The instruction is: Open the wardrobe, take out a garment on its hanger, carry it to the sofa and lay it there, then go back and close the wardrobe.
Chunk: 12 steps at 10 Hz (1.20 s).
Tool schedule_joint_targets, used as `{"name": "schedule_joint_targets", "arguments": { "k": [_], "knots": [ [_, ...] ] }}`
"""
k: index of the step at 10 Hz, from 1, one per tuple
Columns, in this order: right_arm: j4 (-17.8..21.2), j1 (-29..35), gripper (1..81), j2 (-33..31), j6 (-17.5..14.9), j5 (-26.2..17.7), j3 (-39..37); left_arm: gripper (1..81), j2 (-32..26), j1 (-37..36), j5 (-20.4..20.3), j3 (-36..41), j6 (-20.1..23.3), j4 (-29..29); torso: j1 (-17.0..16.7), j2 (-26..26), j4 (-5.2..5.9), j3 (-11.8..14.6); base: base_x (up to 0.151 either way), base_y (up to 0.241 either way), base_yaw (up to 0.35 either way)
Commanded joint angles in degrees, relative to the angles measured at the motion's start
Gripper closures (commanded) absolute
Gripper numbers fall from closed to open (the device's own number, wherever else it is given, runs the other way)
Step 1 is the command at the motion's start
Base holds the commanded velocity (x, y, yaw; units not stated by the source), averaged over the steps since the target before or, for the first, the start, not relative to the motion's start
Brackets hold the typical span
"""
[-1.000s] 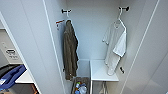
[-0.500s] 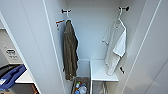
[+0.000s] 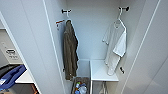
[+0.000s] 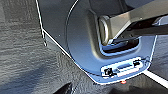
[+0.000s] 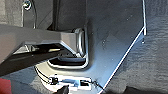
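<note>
wardrobe stands open, both doors swung wide, white inside. t-shirt hangs on its hanger from a dark hook high on the right inner wall, fabric draping down to just above the low shelf. olive-brown coat hangs from a second hook on the left inner wall, well apart from the t-shirt. below the coat, beside the shelf, a basket holds mixed small items, too blurred to tell. something blue sits at far left outside the wardrobe. wrist views look down on grey carpet past the robot's own base. end effectors: cannot tell whether open or closed, left or right.
</note>
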Motion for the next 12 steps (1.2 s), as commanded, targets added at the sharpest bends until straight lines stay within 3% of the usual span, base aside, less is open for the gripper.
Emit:
{"name": "schedule_joint_targets", "arguments": {
  "k": [1, 5, 8, 10, 11, 12],
  "knots": [
    [0.71, 1.51, 1.0, 0.06, 0.02, -3.60, 0.17, 1.0, 1.57, -1.81, 1.75, -0.96, 8.61, -10.23, 0.00, 0.00, 0.00, 0.00, 0.000, 0.000, 0.000],
    [0.88, 2.05, 1.0, -0.19, 0.02, -3.61, 0.17, 1.0, 0.78, -4.36, 2.28, -1.06, 8.96, -9.53, 0.00, 0.00, 0.00, 0.00, 0.000, 0.000, 0.000],
    [0.88, 0.02, 1.0, -1.17, -0.07, 2.72, 2.64, 1.0, 0.25, -4.44, -0.44, 0.87, 9.32, -9.35, 0.00, 0.00, 0.00, 0.00, 0.000, 0.000, 0.000],
    [0.89, 0.55, 1.0, -0.73, 0.20, 2.11, 2.28, 1.0, -0.11, -4.44, -0.71, 1.85, 9.32, -9.35, 0.00, 0.00, 0.00, 0.00, 0.000, 0.000, 0.000],
    [0.80, 0.20, 1.0, -0.38, 0.20, 2.11, 2.02, 1.0, -0.02, -4.44, -0.71, 1.76, 9.32, -9.35, 0.00, 0.00, 0.00, 4.10, 0.000, 0.000, 0.000],
    [0.71, 0.11, 1.0, -0.11, 0.11, 2.11, 1.84, 1.0, 0.16, -4.61, -0.71, 1.85, 9.32, -9.26, 0.00, 0.00, 0.00, 5.81, 0.000, 0.000, 0.000]
  ]
}}
